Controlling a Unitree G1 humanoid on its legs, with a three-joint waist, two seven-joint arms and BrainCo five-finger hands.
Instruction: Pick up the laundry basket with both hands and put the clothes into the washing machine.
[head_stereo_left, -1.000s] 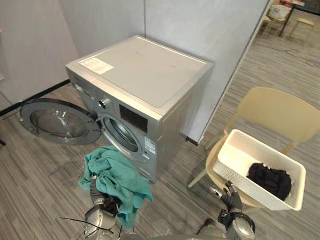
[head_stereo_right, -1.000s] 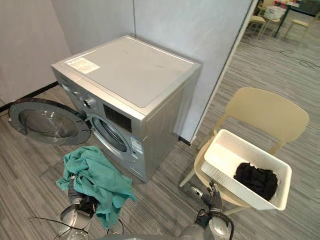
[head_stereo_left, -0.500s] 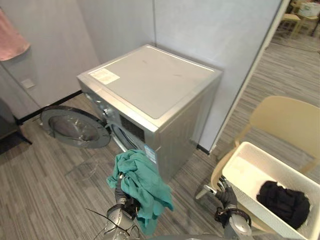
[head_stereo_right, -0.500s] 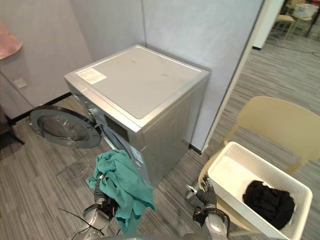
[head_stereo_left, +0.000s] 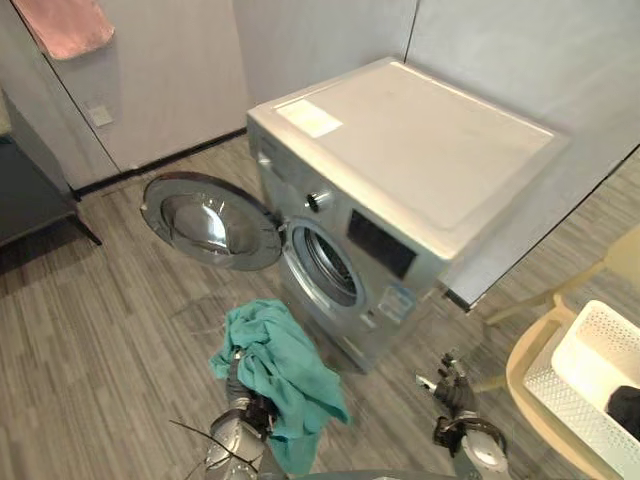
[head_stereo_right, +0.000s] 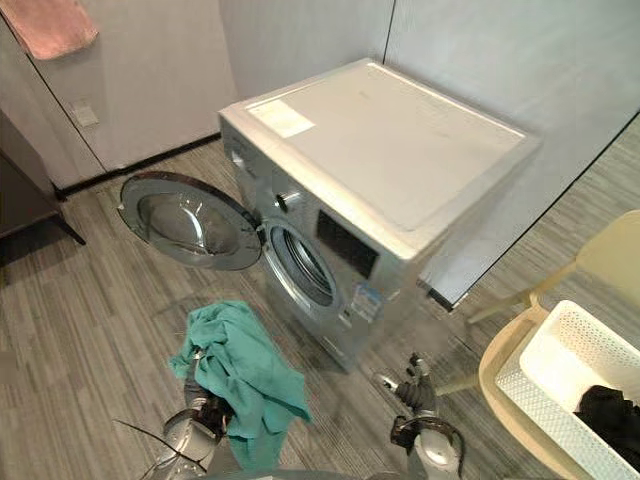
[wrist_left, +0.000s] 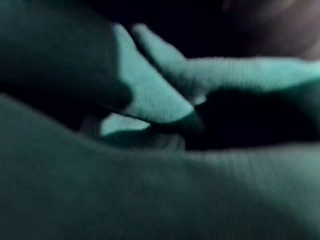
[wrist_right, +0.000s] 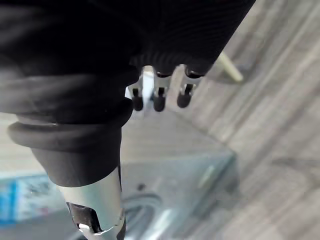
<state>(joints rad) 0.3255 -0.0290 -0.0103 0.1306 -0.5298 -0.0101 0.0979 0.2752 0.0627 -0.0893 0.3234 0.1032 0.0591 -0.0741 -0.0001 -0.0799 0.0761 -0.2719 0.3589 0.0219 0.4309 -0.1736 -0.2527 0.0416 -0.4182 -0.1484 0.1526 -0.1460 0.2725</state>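
presently a teal cloth (head_stereo_left: 285, 365) is clutched in the left hand (head_stereo_left: 238, 385), just short of the washing machine (head_stereo_left: 400, 170), whose door is open; nothing is loaded yet. the right hand (head_stereo_left: 455, 390) is seen spread and empty. a dark garment (head_stereo_right: 612, 415) is seen in the basket (head_stereo_left: 590, 355) on the chair (head_stereo_left: 530, 375).

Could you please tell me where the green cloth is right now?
In the left eye view, the green cloth hangs bunched in the left hand, low and left of centre, in front of the washing machine.
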